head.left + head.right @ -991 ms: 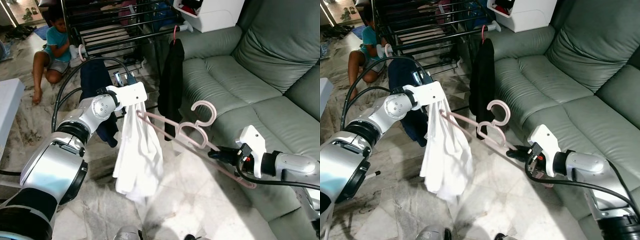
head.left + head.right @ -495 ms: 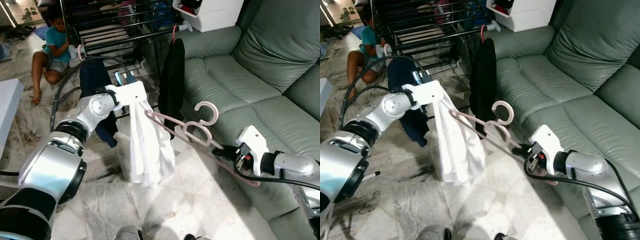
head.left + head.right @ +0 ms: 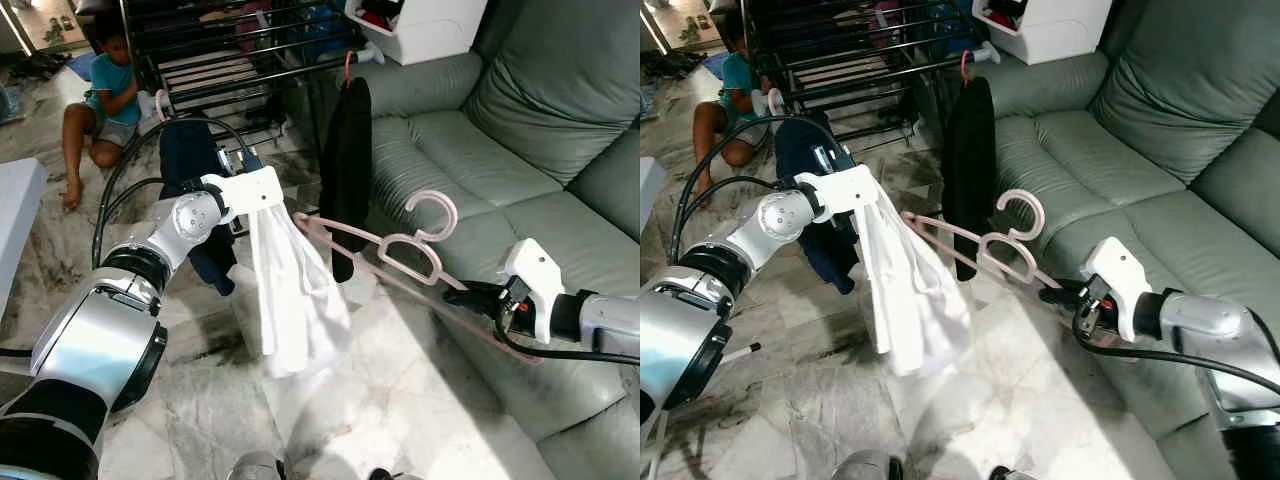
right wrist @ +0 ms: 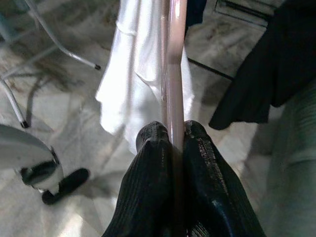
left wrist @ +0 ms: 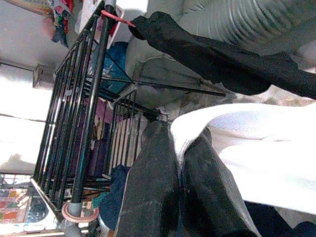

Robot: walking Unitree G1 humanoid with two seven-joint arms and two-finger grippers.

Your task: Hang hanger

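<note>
Right claw [image 4: 177, 136] clamped on the upper arm of the pink plastic hangers [image 3: 385, 250], held out before the grey-green leather sofa [image 3: 520, 150]. Left claw [image 5: 180, 148] pinching the white cloth garment [image 3: 290, 295] hanging beside the hangers' far end, near the black metal drying rack [image 3: 230, 50].

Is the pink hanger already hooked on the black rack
No, the right gripper holds the hanger in mid-air, apart from the rack.

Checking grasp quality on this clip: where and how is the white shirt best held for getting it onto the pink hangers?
Grip the white shirt at its top hem, as the left gripper does, jaws shut on the bunched edge. The cloth hangs limp below, so a high pinch probably keeps the opening reachable. Come from the rack side, opposite the hangers entering from the right gripper.
</note>
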